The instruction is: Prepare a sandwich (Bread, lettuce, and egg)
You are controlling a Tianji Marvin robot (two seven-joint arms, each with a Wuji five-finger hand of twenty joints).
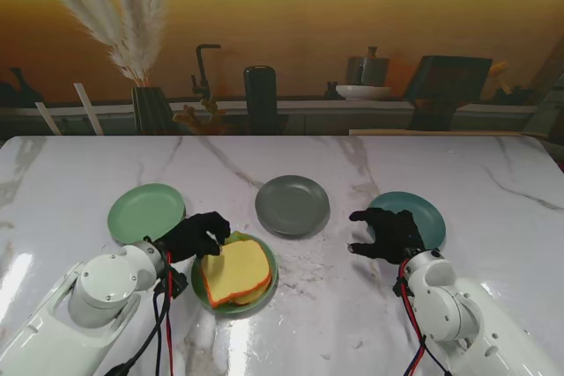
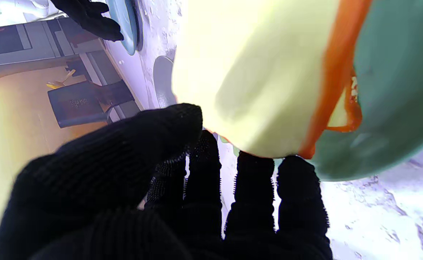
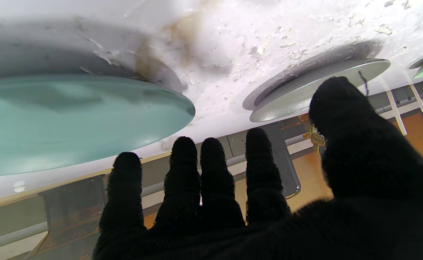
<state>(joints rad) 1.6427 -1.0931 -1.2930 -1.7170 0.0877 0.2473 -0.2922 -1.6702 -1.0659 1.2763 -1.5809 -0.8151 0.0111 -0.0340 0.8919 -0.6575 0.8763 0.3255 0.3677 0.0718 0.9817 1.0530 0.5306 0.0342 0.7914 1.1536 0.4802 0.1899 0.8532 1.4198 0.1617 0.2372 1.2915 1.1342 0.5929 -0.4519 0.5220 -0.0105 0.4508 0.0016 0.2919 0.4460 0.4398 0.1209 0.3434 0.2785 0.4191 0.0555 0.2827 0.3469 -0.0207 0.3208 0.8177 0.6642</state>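
stand view first: on the marble table (image 1: 291, 314) a green plate (image 1: 267, 292) sits nearest to me, left of centre, carrying a slice of bread (image 1: 234, 271) with an orange crust; a second slice edge shows under it. the left hand (image 1: 196, 235) is at the plate's far-left rim, its fingers curled down at the bread's corner, touching or almost touching it; whether it actually grips the slice cannot be told. a pale green plate (image 1: 146, 211) lies farther left, a grey plate (image 1: 292, 205) in the middle, and a teal plate (image 1: 414, 214) to the right. the right hand (image 1: 386, 233) sits over the near-left edge of the teal plate, fingers spread, holding nothing. lettuce and egg cannot be made out.

left wrist view: black fingertips (image 2: 254, 169) meet the pale face of the bread (image 2: 254, 76) at its edge, the thumb (image 2: 150, 137) tip at the edge too; the orange crust runs beside the green plate (image 2: 399, 90).

right wrist view: the right hand (image 3: 254, 202) is splayed wide, with the teal plate (image 3: 70, 119) and grey plate (image 3: 316, 86) beyond the fingers.
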